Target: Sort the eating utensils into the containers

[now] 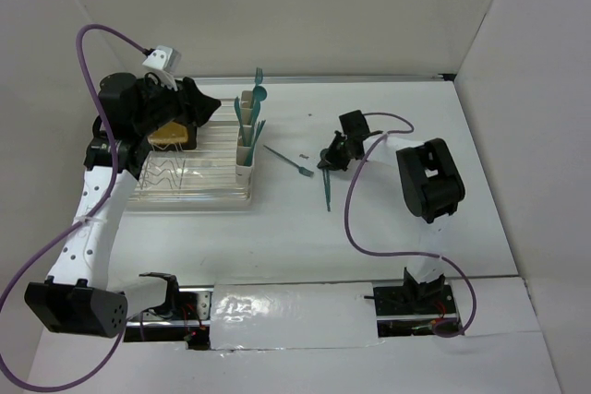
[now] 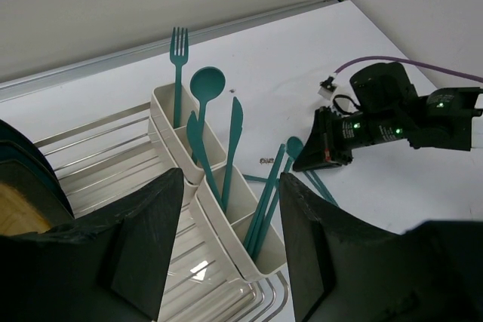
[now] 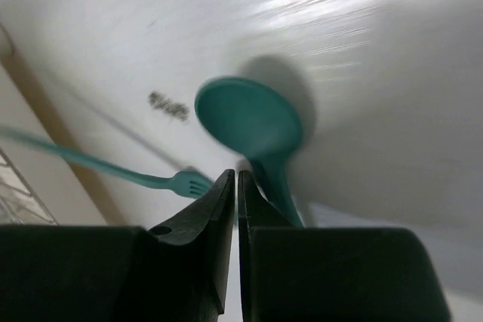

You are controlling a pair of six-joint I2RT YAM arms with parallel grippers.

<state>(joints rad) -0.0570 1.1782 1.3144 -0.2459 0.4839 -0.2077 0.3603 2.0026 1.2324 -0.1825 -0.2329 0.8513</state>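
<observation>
White table under you: your left gripper hovers over the dish rack, jaws spread. Just right, the containers hold upright utensils. A fork lies on the table beyond. Your right gripper has its jaws pressed nearly together beside the spoon, whose handle runs behind one finger.

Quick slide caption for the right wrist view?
Right end effector, nearly closed, beside a teal spoon; a fork lies nearby.
</observation>
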